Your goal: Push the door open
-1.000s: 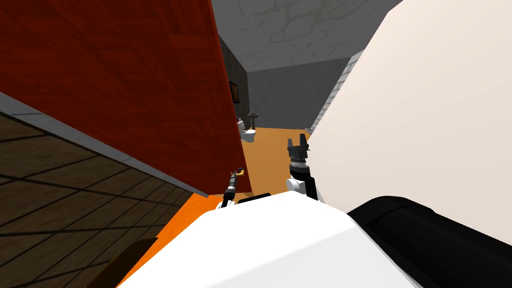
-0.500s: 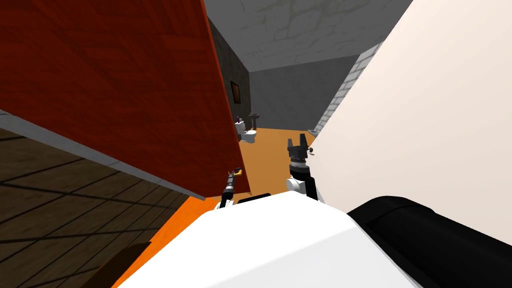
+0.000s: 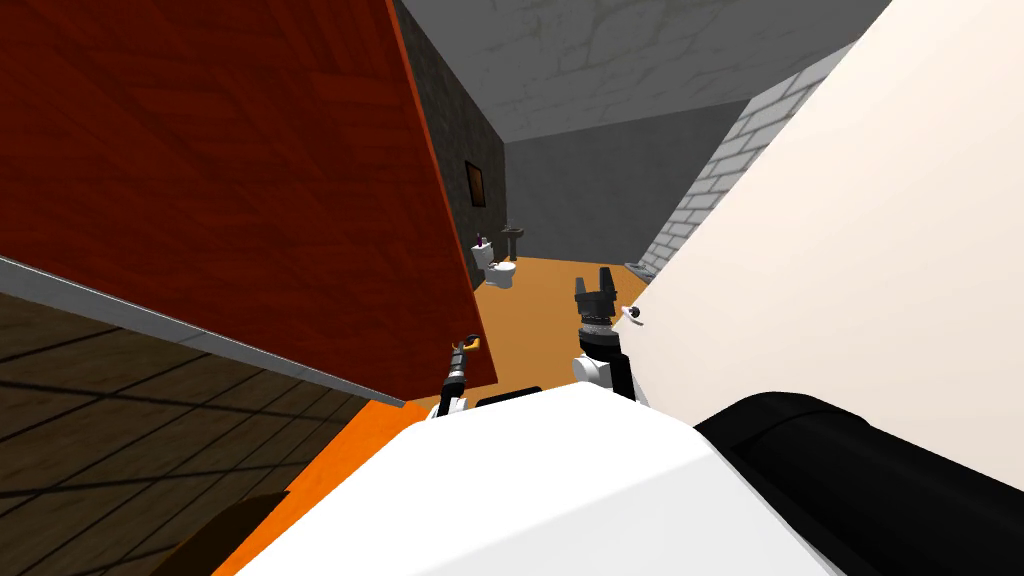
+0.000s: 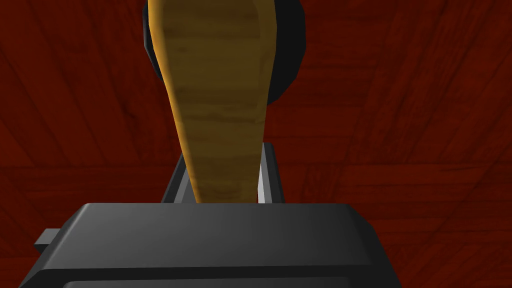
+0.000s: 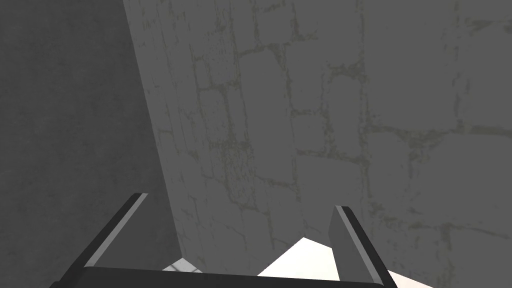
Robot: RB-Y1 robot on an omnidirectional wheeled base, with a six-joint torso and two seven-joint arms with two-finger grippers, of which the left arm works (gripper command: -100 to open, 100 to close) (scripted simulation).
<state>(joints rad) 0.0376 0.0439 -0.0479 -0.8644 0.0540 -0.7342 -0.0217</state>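
Close on the left, the left gripper [image 4: 222,167] clamps the handle [image 4: 220,100] of the red door [image 3: 250,180], which stands ajar. Across the gap the right gripper [image 3: 597,283] hangs open. Beyond sits a toilet [image 3: 497,268]. Pushing looks underway; next, press on along the door's arc.

1. On the left, close by: door [image 3: 250,170], its free edge toward the room ahead.
2. On the door face, low near that edge: handle [image 4: 220,100], clamped between the fingers of the left gripper [image 3: 468,343].
3. On the right: broad panel [image 3: 850,250], with a knob [image 3: 634,314] at its far edge.
4. Between door and panel, just left of the knob: right gripper [image 3: 597,289], fingers spread, touching neither.
5. Ahead through the gap, on the floor [image 3: 550,300]: toilet [image 3: 497,268] by the left wall, sink [image 3: 513,237] farther back, picture frame [image 3: 477,183] on the wall above them.
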